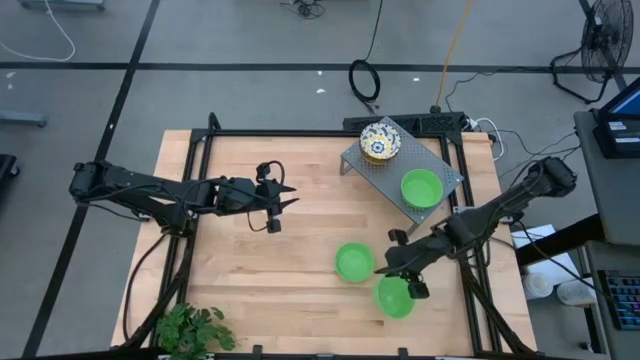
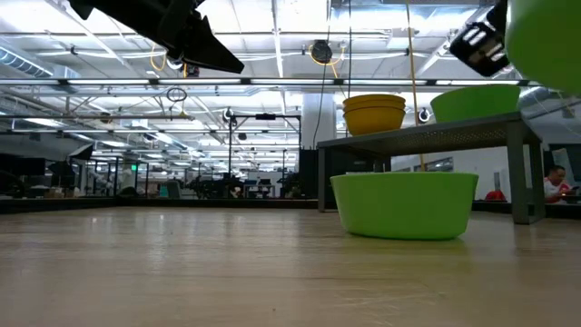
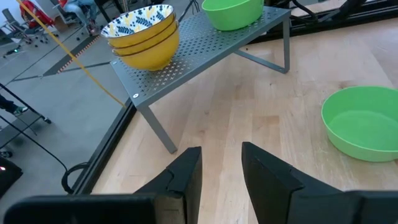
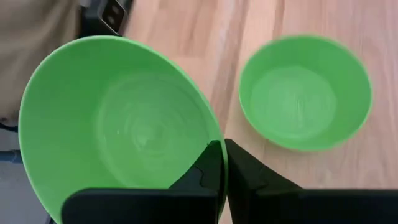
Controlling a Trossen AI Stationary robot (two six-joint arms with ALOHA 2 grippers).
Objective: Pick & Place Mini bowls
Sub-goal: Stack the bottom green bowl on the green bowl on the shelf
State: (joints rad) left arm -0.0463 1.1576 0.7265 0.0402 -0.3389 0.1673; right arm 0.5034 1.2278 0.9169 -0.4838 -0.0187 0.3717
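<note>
A stack of yellow bowls with floral insides (image 1: pixel 380 140) (image 3: pixel 143 34) and one green bowl (image 1: pixel 421 187) (image 2: pixel 474 102) stand on the grey perforated rack (image 1: pixel 372 170) at the table's far right. A second green bowl (image 1: pixel 353 262) (image 4: pixel 305 90) rests by its base on the wood. My right gripper (image 1: pixel 398 278) (image 4: pixel 224 144) is shut on a third green bowl (image 1: pixel 395 297) (image 2: pixel 545 36), right of and nearer than the second. My left gripper (image 1: pixel 280 200) (image 3: pixel 221 168) hangs open above the table's middle, touching nothing. My right gripper pinches the rim (image 4: pixel 208 121) of the third green bowl, one finger (image 4: pixel 205 165) inside the bowl and the other (image 4: pixel 245 168) outside its wall. The arm comes from the table's right side. The bowl is lifted clear, high above the tabletop in the low view.
A leafy plant (image 1: pixel 195 330) sits at the near left corner. The rack's legs (image 3: pixel 163 134) stand on the wood at the far right. Bare wood (image 1: pixel 260 270) lies between the two arms. Cables and a fan lie on the floor beyond the far edge.
</note>
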